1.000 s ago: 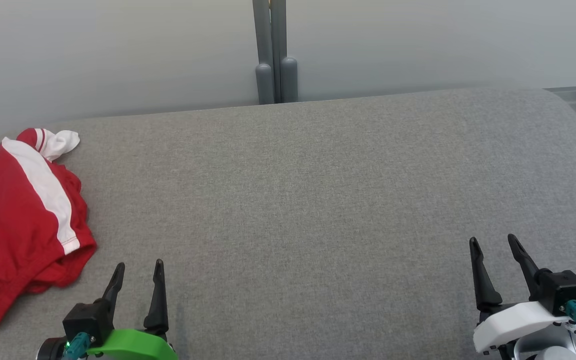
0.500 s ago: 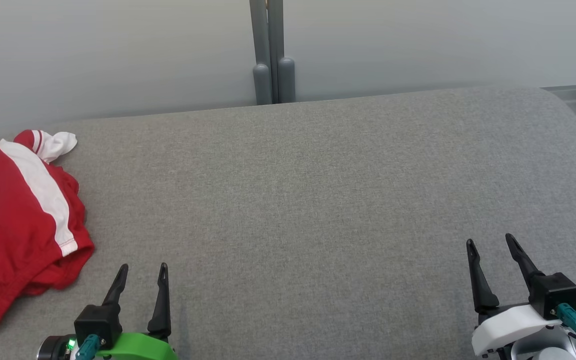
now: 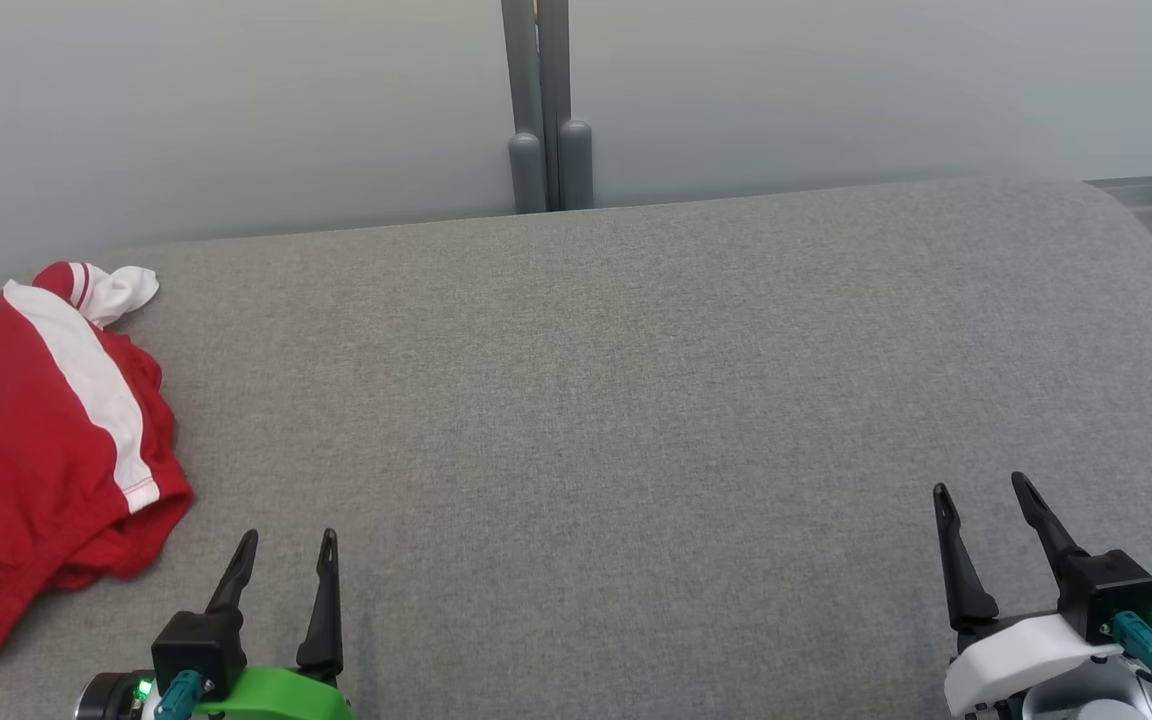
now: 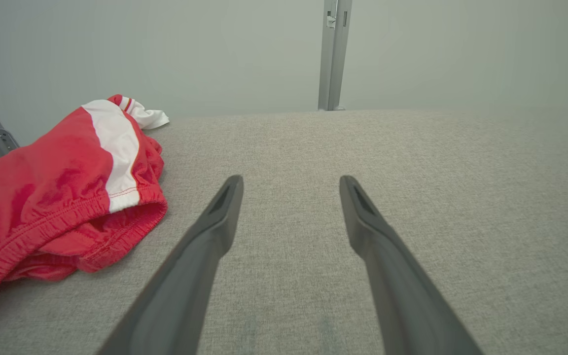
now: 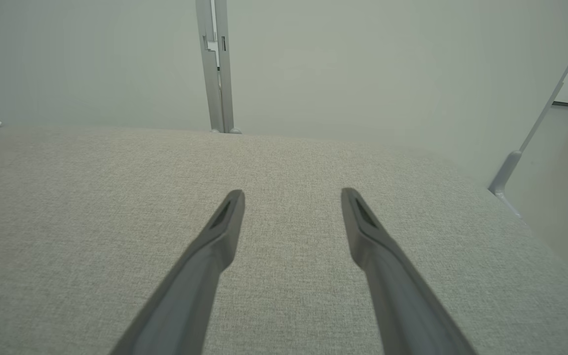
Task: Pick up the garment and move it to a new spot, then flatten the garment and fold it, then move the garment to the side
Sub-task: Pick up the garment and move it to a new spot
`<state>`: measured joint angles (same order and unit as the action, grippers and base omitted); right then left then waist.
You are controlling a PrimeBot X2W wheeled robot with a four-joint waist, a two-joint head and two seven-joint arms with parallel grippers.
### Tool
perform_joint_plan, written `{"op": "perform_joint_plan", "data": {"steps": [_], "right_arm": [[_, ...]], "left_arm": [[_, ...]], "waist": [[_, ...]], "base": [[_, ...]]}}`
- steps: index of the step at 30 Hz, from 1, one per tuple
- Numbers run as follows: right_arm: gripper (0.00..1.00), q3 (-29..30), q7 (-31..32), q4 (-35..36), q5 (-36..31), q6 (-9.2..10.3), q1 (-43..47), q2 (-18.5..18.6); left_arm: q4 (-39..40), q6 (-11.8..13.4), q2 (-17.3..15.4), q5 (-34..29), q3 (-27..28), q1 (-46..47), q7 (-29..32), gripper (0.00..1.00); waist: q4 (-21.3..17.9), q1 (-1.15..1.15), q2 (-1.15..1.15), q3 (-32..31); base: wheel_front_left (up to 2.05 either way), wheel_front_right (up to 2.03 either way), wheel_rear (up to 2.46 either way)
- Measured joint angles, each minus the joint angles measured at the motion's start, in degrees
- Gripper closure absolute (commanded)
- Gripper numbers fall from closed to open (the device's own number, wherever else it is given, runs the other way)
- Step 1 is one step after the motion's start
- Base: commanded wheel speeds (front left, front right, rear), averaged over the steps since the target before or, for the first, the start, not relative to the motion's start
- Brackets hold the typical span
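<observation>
Red garment (image 3: 26,450) bunched at the left end of a grey pad (image 3: 636,400), both grippers spread wide and holding nothing.
The pad spans the head view, with a pale wall (image 3: 236,100) behind it and a grey post (image 3: 546,100) at the wall's middle. The garment, red with a white stripe, lies crumpled just left of the left gripper (image 3: 289,540), apart from it, with pad fabric between them. The right gripper (image 3: 978,483) sits at the lower right, well apart from the cloth.

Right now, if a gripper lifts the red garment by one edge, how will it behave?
Probably floppy: the red garment lies crumpled in soft folds, so it should drape. Its matte fabric looks soft, not slippery.
</observation>
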<state>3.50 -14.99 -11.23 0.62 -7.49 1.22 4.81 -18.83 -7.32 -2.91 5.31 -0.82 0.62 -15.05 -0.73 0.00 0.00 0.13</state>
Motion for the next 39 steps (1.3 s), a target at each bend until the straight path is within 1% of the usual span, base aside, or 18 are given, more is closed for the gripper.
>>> {"op": "perform_joint_plan", "data": {"steps": [6,11,15,16,20,25,29,32,35,39], "right_arm": [[0.00,0.4,0.0,0.2,0.0,0.00,0.7,0.0],[0.00,0.0,0.0,0.2,-0.1,0.00,1.1,-0.1],[0.00,-1.2,-0.1,0.2,-0.1,-0.01,1.5,-0.4],[0.00,-1.7,-0.1,0.1,-0.1,-0.01,1.5,-0.4],[0.00,-4.0,-0.1,-0.4,-0.2,-0.01,1.4,-0.5],[0.00,-6.6,-0.1,-0.8,0.1,-0.02,0.4,-1.1],[0.00,-8.6,-0.1,-1.4,0.2,-0.03,0.2,-1.4],[0.00,-9.0,-0.1,-1.5,0.2,-0.03,-0.5,-1.4],[0.00,-9.1,-0.1,-1.4,0.2,-0.03,-0.5,-1.1],[0.00,-9.3,-0.1,-0.4,0.2,-0.03,-0.5,-0.3]], "left_arm": [[-0.2,-0.1,0.0,-0.3,-0.3,0.0,0.0,0.00],[-0.2,-0.1,0.1,-0.3,-0.3,0.3,0.0,0.00],[-0.6,0.0,0.1,-0.3,-0.2,0.5,0.0,0.00],[-0.7,0.0,0.1,-0.3,0.1,0.4,0.0,0.00],[-0.8,0.0,0.0,-0.3,1.1,-0.3,0.0,0.00],[-0.5,0.0,-0.8,-0.4,2.4,-2.0,-0.1,0.00],[0.3,0.3,-0.9,-0.3,3.9,-2.5,-0.1,0.00],[0.7,0.3,-0.8,0.0,4.5,-2.6,-0.1,0.00],[0.1,0.3,-0.6,0.3,4.6,-2.4,-0.1,0.00],[-2.5,1.2,-0.3,1.1,4.6,0.4,-0.1,0.00]], "waist": [[0.8,0.00,0.00,-0.2],[3.2,0.00,0.00,-0.3],[6.7,0.00,0.00,-0.4],[8.9,0.00,0.00,-0.6],[13.8,0.00,0.00,-0.9],[20.0,0.00,0.00,-1.5],[24.2,0.00,0.00,-2.0],[26.5,0.00,0.00,-2.3],[27.9,0.00,0.00,-2.5],[27.8,0.00,0.00,-2.5]], "base": [[0.00,0.00,0.00],[0.00,0.00,0.00],[0.00,0.00,0.00],[0.00,0.00,0.00],[0.00,0.00,0.00],[0.00,0.00,0.00],[0.00,0.00,0.00],[0.00,0.00,0.00],[0.00,0.00,0.00],[0.00,0.00,0.00]]}}
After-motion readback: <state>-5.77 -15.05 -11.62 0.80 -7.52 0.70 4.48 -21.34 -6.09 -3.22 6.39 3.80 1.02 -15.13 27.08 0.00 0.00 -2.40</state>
